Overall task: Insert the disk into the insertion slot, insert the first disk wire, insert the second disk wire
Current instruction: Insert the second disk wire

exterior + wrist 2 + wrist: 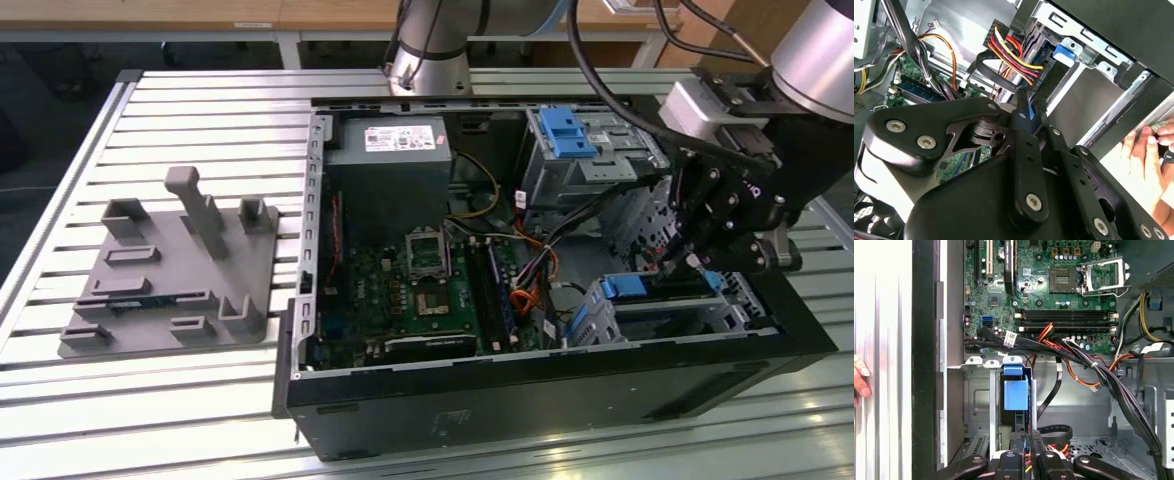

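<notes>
Disk (651, 291) sits seated in the insertion slot (727, 315), the small silver cage at the lower corner of the open computer case (561, 385) toward the exterior view's right, with its blue carrier handle (1015, 390) facing out toward the motherboard (434, 290). The claw (694, 262) hangs just above the other end of the disk, its black fingers (1024, 120) pressed close together on a narrow dark connector (1025, 107) with a blue edge. Whether they truly pinch it or only touch it I cannot tell for certain, but the gap between them is slim. In the first wrist view the blue handle lies directly ahead of the fingertips, between the two upright rails of the cage, and a bundle of black cables (1094, 365) with red and orange wires crosses beyond it. The second wrist view shows a black power plug (1019, 60) with yellow, red and black wires near the fingertips, and a blue tab (1064, 52) on the cage beyond. It also shows a person's hand (1149, 160) resting outside the case wall, and fingertips of a hand (860, 380) appear at the edge of the first wrist view on the slatted surface (174, 400). The exterior view shows more: a taller cage with a blue latch (567, 135) at the far corner, the grey power supply (387, 150), and a grey fixture (167, 280) lying on the surface beside the case.
</notes>
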Motion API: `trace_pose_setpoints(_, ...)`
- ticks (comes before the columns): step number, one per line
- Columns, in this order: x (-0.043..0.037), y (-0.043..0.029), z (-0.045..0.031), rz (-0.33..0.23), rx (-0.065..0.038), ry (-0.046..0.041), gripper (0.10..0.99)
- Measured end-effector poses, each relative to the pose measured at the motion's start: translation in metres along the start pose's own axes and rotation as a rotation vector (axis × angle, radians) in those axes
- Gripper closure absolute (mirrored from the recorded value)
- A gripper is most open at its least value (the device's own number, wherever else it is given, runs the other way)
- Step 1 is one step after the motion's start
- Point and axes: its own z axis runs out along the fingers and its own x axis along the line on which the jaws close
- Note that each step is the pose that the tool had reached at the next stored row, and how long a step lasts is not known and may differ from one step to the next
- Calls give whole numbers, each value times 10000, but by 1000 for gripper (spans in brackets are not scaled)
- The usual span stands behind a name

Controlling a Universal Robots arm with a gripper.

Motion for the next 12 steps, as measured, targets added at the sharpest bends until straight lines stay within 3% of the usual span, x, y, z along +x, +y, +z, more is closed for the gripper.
trace_pose_setpoints(7, -1, -17, -10, 1, 0, 1, 863)
trace_pose_setpoints(12, -4, -99, -11, 8, 0, -26, 863)
